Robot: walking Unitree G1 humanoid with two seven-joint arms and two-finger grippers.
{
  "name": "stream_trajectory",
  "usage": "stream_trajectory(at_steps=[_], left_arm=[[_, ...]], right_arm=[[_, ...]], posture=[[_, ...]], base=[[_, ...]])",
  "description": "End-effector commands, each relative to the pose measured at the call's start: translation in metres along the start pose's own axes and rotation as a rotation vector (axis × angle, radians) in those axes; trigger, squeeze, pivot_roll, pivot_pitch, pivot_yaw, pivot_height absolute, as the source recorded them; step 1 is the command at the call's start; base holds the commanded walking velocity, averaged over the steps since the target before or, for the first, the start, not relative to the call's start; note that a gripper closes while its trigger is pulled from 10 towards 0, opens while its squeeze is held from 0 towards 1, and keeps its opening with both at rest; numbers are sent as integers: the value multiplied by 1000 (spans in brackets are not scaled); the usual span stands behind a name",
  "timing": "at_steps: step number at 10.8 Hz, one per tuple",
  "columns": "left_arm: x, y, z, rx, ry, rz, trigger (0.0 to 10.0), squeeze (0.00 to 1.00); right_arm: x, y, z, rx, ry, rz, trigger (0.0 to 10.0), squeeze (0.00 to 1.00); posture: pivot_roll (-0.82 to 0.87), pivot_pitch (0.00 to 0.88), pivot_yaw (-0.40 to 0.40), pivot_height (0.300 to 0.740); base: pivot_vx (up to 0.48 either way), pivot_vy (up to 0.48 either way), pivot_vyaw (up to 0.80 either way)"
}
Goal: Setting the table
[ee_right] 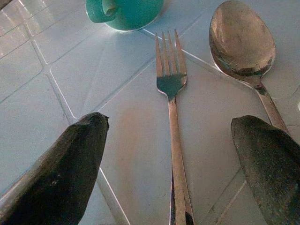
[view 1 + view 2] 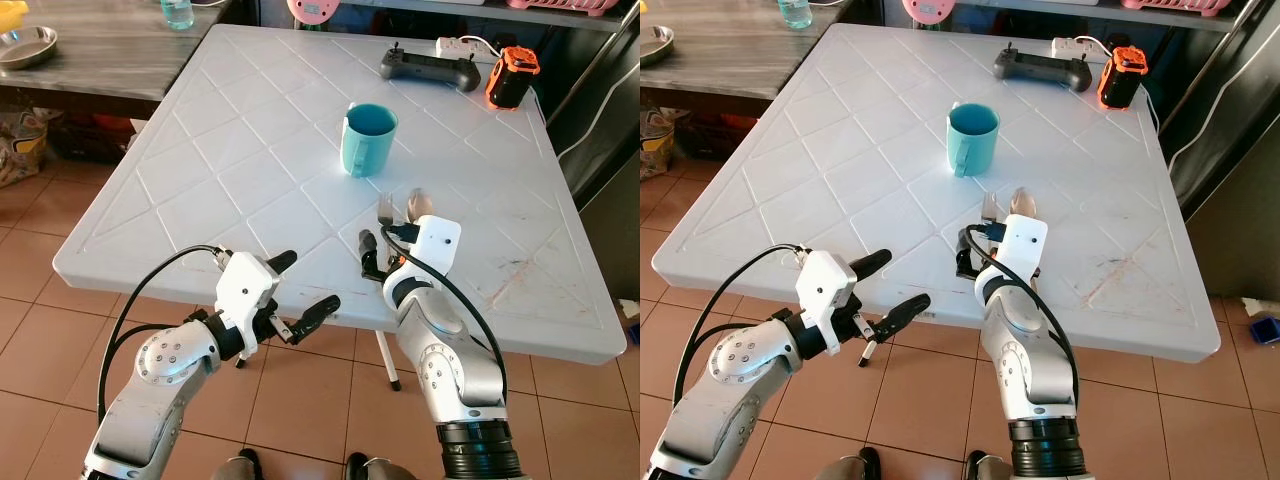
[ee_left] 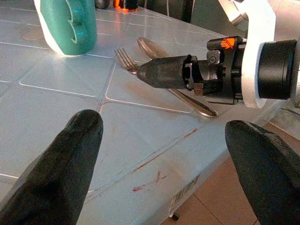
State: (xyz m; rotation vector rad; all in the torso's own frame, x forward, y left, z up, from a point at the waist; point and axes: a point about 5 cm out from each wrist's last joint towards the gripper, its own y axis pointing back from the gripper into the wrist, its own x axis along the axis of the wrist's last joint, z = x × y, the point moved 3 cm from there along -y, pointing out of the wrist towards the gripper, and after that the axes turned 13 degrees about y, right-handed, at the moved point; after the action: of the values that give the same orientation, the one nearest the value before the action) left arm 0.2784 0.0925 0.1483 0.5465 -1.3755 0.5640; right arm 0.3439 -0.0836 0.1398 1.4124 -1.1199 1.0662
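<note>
In the left eye view, a white table [image 2: 180, 170] is seen with a teal cup [image 2: 367, 138] standing near its middle. A fork [image 2: 385, 208] and a spoon [image 2: 419, 203] are laid side by side on the table, just in front of the cup and near the front edge. The right gripper [image 2: 372, 250] is held over the handles of the fork and spoon. The left gripper [image 2: 300, 290] is held just off the front edge of the table, with its fingers spread apart and nothing between them. A game controller [image 2: 429, 68], an orange and black thing [image 2: 512, 77] and a white power strip [image 2: 458, 46] are seen at the far end. In the left wrist view, the two black fingers [image 3: 61, 168] are wide apart and nothing is held. In the right wrist view, the fingers [image 1: 70, 164] are spread wide, the fork [image 1: 172, 108] is seen lying between them, and nothing is gripped.
</note>
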Motion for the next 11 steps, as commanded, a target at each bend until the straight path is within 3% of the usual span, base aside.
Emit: stream_trajectory(at_steps=[1,2,3,4,11], left_arm=[[-1,1,6,-27,-4,-12,10000,0],[-1,1,6,-28,-1,-14,10000,0],[-1,0,6,-30,1,-15,10000,0],[-2,0,6,-31,5,-17,10000,0],[-4,-2,9,-39,21,-22,10000,0]], right_arm=[[-15,2,-10,15,-64,-63,10000,0],[-16,1,-12,22,-61,-71,6118,0],[-17,-1,-13,24,-48,-83,1020,0],[-15,-4,-16,26,-28,-87,0,0],[-11,-19,-9,9,39,-123,0,0]], posture=[[143,222,-32,740],[143,222,-32,740],[143,222,-27,740],[139,223,-27,740],[137,227,-27,740]], base=[[0,0,0],[0,0,0],[0,0,0],[0,0,0],[0,0,0]])
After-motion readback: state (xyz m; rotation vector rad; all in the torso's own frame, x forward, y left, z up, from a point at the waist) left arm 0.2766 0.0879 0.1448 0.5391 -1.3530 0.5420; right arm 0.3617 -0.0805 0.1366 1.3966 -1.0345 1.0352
